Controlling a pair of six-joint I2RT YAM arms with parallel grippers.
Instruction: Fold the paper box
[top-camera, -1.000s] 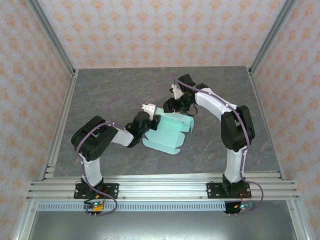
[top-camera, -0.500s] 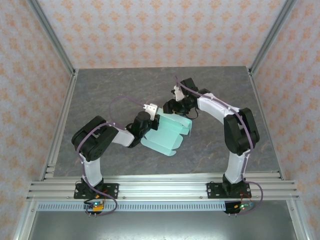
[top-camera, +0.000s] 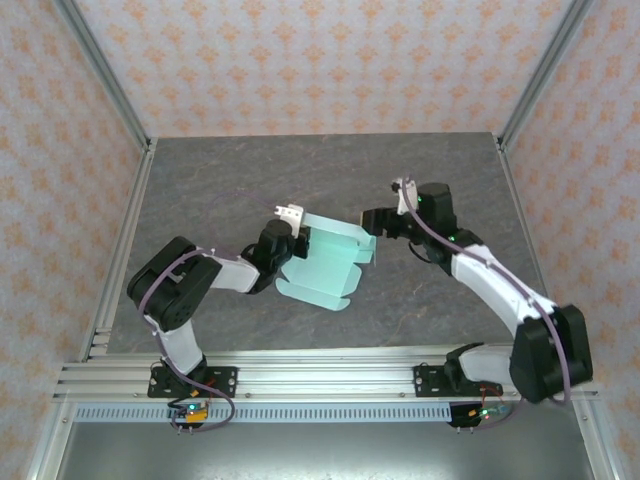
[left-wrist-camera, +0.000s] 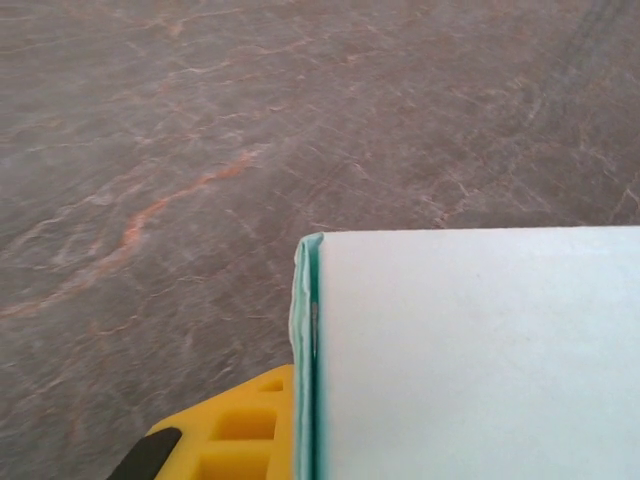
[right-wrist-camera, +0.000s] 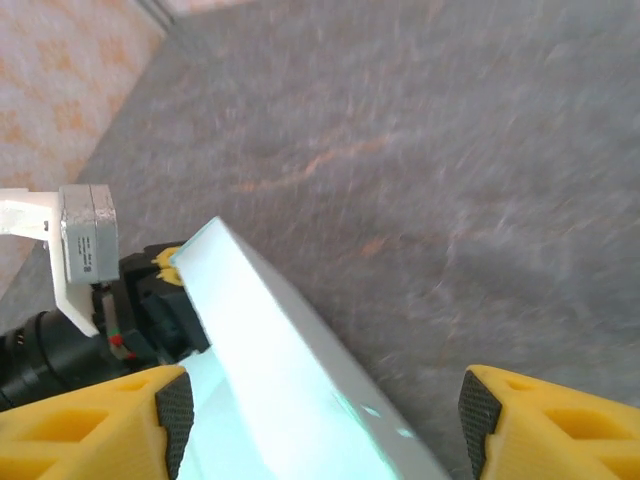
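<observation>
left pincer: my left pincer (top-camera: 296, 243) is clamped tight on the paper box (top-camera: 325, 272) — biting its edge at 9 o'clock in the top view.
left wrist view: pale card (left-wrist-camera: 470, 350) fills the 4 o'clock quarter. A doubled edge runs straight up right against my yellow finger (left-wrist-camera: 235, 435).
right pincer: my right pincer (top-camera: 368, 222) stands wide, gripping nothing — moving by the box's 2 o'clock corner, just beside the flap there.
right wrist view: both yellow fingers (right-wrist-camera: 90, 420) sit well apart along the bottom. A slanted panel of the box (right-wrist-camera: 270, 350) runs up between them toward 10 o'clock, nearer the left-hand finger. Can't tell if it touches that pad.
box position: near the middle of the table (top-camera: 230, 170), a little toward 6 o'clock.
box shape: partly folded. Far panel is raised, near panel spreads toward 5 o'clock with a rounded edge, and there are notched flaps on the 3 o'clock side.
contact with table: can't tell whether the near edge rests on it.
white camera block: on my left wrist (right-wrist-camera: 80, 245), seen from the right wrist at 9 o'clock, just past the panel's top corner.
arms: both reach in from 6 o'clock, with the box between the two pincers.
</observation>
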